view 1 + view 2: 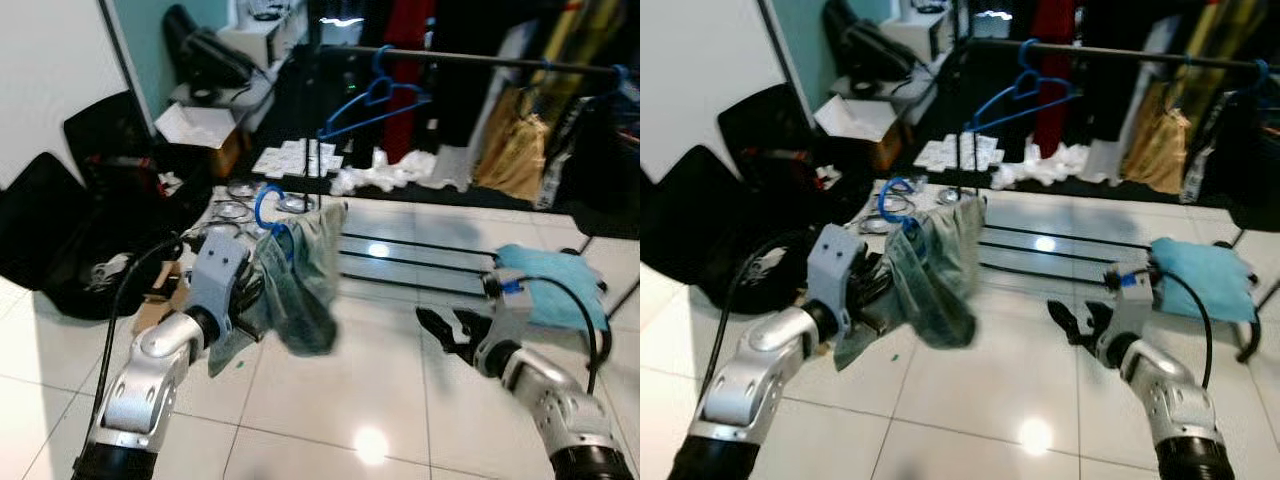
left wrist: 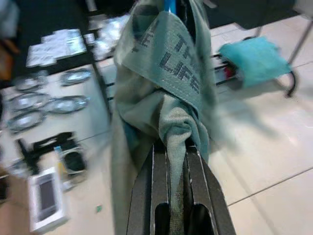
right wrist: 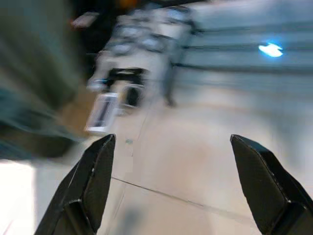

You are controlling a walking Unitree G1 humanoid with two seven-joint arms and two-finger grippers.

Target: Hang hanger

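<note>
Clamped in the left gripper (image 2: 171, 161), a grey-green garment (image 1: 300, 280) hangs on a blue hanger (image 1: 270, 212) whose hook stands upward above the cloth, its long axis hidden by the folds; the fabric reads "LIFE" below partly hidden letters. Right of it, the right gripper (image 3: 176, 181) hovers over the tiled floor (image 1: 380, 400), fingers wide apart. Beyond, another blue hanger (image 1: 375, 105) hangs on a dark rail (image 1: 480, 62).

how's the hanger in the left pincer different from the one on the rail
The held hanger carries a grey-green garment and is off the rail; the hung hanger is bare. The held one sits low over the floor, clamped through the cloth by the left pincer. Both are blue.
</note>
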